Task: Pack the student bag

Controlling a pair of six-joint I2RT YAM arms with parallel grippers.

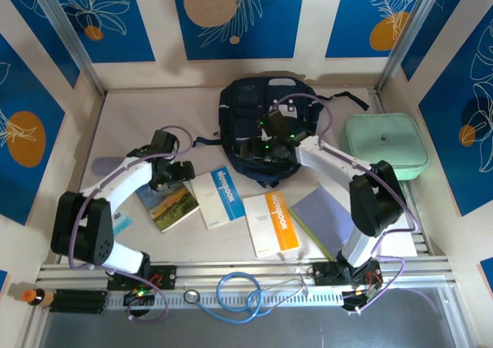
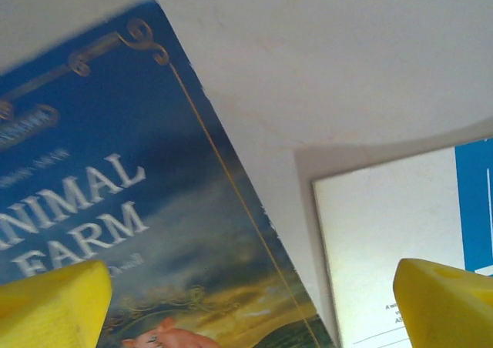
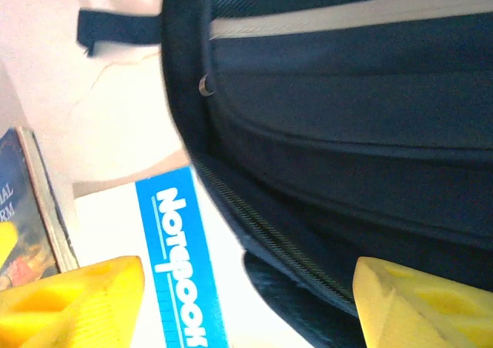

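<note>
The student bag (image 1: 262,121) is a dark navy backpack lying flat at the back middle of the table. In the right wrist view its zipper edge and pale stripe (image 3: 347,132) are close up. My right gripper (image 1: 258,149) hovers open at the bag's near edge; its yellow fingertips (image 3: 77,302) straddle the bag's rim and a blue-and-white notebook (image 3: 173,255), with nothing between them (image 3: 246,306). My left gripper (image 1: 179,172) is open just above the "Animal Farm" book (image 2: 115,209), its fingers (image 2: 54,306) spread wide and gripping nothing (image 2: 250,317).
The blue notebook (image 1: 219,196), an orange notebook (image 1: 271,223) and a purple folder (image 1: 323,213) lie in a row in front of the bag. A mint-green case (image 1: 384,146) sits at the right. A blue stethoscope (image 1: 239,290) coils on the near rail.
</note>
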